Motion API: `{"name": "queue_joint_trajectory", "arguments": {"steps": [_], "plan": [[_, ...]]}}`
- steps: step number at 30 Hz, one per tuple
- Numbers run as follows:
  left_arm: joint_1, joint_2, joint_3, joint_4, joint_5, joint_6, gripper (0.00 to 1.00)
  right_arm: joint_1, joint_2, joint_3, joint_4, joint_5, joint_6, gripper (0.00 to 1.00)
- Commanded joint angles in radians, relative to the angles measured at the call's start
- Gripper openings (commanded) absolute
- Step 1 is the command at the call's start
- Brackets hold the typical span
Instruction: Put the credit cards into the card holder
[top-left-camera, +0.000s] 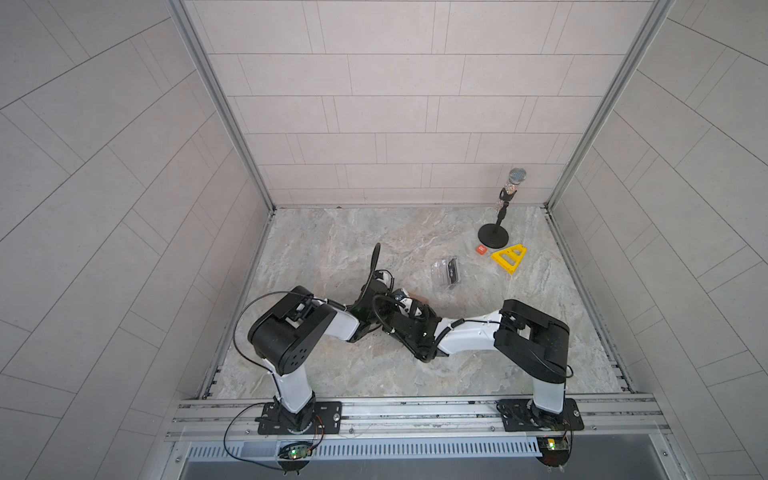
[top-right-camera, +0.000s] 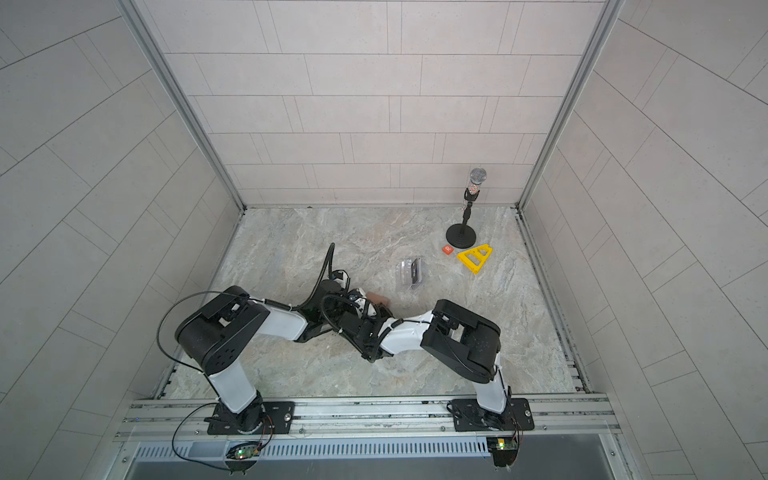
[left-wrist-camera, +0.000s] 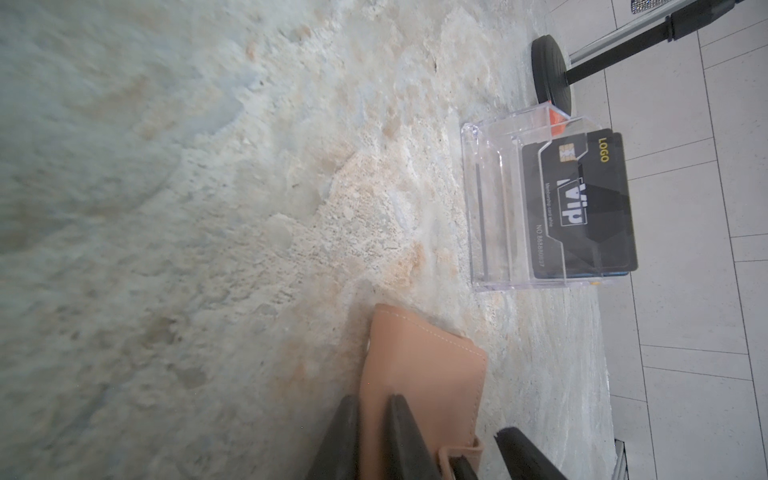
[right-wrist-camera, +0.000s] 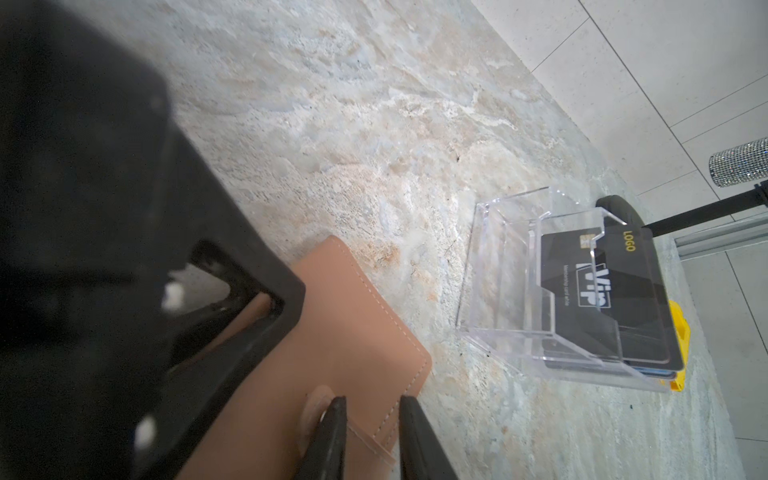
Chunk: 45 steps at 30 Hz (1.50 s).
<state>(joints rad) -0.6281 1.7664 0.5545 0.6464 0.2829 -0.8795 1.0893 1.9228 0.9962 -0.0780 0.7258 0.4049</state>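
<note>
Left pincer (left-wrist-camera: 374, 436) (right-wrist-camera: 372, 436) clamped on card holder (left-wrist-camera: 419, 374); black card (left-wrist-camera: 582, 208) inside clear box (left-wrist-camera: 490, 208).

Twin overhead views, two close wrist views

The black card (left-wrist-camera: 582, 203) standing in the clear plastic box (left-wrist-camera: 490, 208) reads "LOGO" in gold at one corner, a large white "Vip" mid-face, a small line "Membership card white" beside it, and "NO 88880..." along an edge, its last digits unclear. The small orange tile (top-left-camera: 481, 249) carries a white "R"
</note>
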Motion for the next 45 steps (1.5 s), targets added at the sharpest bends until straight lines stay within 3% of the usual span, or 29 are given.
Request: {"name": "queue_joint_trajectory", "arguments": {"steps": [1,9,22,31,37,45], "plan": [[-0.056,0.044,-0.039,-0.182,0.139,0.007,0.18,0.076,0.092,-0.067,-0.177,-0.391,-0.077,0.26],[-0.059,0.018,-0.045,-0.209,0.115,0.011,0.18,-0.007,-0.085,-0.183,-0.061,-0.528,-0.031,0.27],[-0.107,-0.046,-0.051,-0.271,0.015,0.003,0.21,-0.228,-0.328,-0.346,0.132,-0.851,0.097,0.33],[-0.121,-0.074,-0.045,-0.307,-0.027,0.007,0.23,-0.328,-0.474,-0.439,0.185,-0.948,0.17,0.39],[-0.135,-0.076,-0.042,-0.307,-0.038,0.0,0.23,-0.419,-0.521,-0.533,0.273,-1.032,0.244,0.38],[-0.148,-0.083,-0.041,-0.315,-0.054,-0.004,0.24,-0.477,-0.425,-0.589,0.485,-1.189,0.328,0.38]]}}
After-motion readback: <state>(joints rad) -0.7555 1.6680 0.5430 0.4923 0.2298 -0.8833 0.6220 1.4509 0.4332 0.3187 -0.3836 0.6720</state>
